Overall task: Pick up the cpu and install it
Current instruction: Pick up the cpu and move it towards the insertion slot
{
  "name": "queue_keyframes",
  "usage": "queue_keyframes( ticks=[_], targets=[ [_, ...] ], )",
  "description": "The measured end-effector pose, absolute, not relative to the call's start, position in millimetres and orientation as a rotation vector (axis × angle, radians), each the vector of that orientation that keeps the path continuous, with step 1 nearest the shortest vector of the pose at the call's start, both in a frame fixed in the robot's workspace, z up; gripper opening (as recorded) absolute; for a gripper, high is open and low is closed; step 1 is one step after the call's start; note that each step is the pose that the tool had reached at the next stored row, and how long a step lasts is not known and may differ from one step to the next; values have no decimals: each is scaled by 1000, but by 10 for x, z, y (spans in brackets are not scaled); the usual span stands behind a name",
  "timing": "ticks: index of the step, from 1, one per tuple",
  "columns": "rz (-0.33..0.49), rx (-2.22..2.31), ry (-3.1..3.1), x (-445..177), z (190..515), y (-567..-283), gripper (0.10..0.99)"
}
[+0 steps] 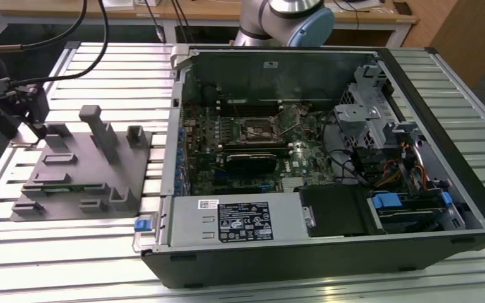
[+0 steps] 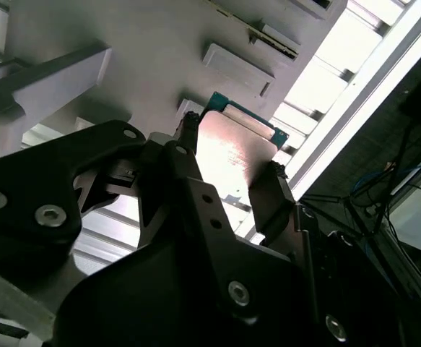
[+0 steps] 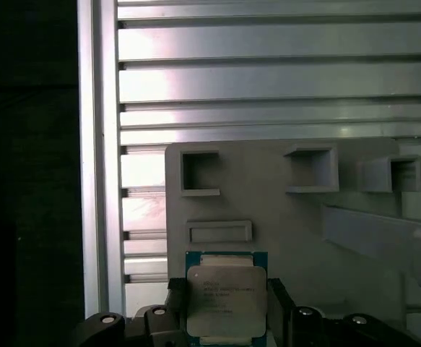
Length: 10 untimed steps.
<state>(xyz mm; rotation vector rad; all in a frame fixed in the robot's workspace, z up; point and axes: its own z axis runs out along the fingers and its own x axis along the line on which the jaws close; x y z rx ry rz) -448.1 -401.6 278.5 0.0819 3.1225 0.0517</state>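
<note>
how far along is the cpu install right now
Early. Done: the gripper is shut on the cpu, over the grey fixture. In hand: the cpu; whether it is lifted off I cannot tell. Left: it is not in the socket inside the computer case, so installing is not done.

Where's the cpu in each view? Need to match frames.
Exterior view: too small to make out; the gripper is at the edge of the grey fixture on the exterior view's left.
First wrist view: cpu, silver top facing the camera, between the jaws.
Second wrist view: cpu between the jaws, seen at a slant.
Shared landmark: the grey fixture.
</note>
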Motion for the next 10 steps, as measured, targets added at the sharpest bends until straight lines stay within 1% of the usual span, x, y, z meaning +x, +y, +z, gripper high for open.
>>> queue_keyframes(
  ticks=[10],
  targets=[
    [52, 82, 3121, -4481, 2902, -4014, 533]
  ],
)
